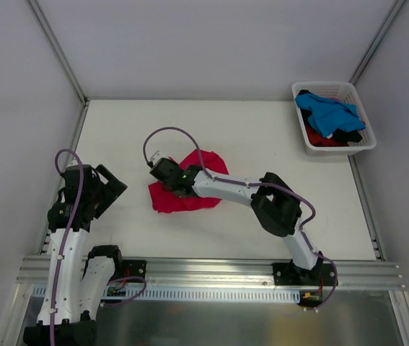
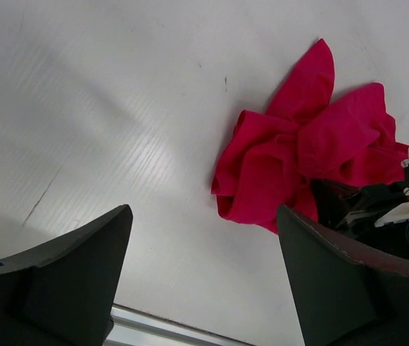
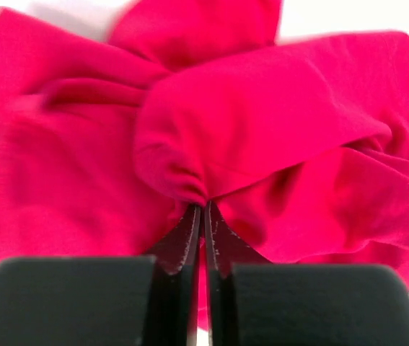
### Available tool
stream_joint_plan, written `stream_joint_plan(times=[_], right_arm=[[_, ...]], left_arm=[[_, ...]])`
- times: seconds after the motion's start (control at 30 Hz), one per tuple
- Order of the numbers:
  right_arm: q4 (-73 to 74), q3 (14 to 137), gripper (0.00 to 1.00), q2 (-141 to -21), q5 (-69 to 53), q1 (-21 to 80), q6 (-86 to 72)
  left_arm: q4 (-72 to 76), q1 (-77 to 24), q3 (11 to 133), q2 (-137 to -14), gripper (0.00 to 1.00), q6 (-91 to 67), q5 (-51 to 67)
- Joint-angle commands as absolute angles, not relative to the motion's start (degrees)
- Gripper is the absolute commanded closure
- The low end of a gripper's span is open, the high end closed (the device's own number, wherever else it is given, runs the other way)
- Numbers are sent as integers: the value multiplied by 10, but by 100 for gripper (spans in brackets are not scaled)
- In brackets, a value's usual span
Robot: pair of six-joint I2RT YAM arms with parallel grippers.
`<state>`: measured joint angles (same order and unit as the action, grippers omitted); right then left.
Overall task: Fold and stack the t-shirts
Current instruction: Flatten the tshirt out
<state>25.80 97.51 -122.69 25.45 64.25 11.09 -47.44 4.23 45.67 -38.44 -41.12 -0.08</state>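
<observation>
From above, the right tool [image 1: 166, 176] and right arm [image 1: 226, 187] cover the middle of the crimson t-shirt [image 1: 169, 200], so we cannot make out sleeves or collar. At the right wrist the cloth runs past the left, right and top edges, its left side blurred. In the basket [image 1: 334, 149] the blue t-shirt [image 1: 327, 112] covers most of a dark t-shirt [image 1: 348, 135] and a red t-shirt [image 1: 321, 139]; we cannot count them. In the left wrist view the bottom edge cuts off both fingers of the left tool [image 2: 204, 216].
</observation>
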Motion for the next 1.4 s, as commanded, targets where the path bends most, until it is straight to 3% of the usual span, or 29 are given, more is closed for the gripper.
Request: stream_joint_plan(times=[0.0,0.17,0.3,0.53,0.77,1.1,1.37], right_arm=[[222,944,100,-1177,219,615,89],[173,895,99,-1112,164,609,87],[171,868,100,-1046,163,586,49],[152,812,100,-937,148,534,56],[158,756,100,-869,169,490,61],[167,722,100,-838,169,463,33],[185,747,100,-868,158,425,2]], left_arm=[[-470,49,449,-380,17,-396,12],[-428,48,455,-383,21,-322,81],[-305,41,433,-400,30,-272,251],[-236,-88,413,-509,37,-257,146],[-181,-114,418,-620,26,-273,95],[-50,-120,392,-701,27,-250,190],[-3,-197,337,-657,28,-250,215]])
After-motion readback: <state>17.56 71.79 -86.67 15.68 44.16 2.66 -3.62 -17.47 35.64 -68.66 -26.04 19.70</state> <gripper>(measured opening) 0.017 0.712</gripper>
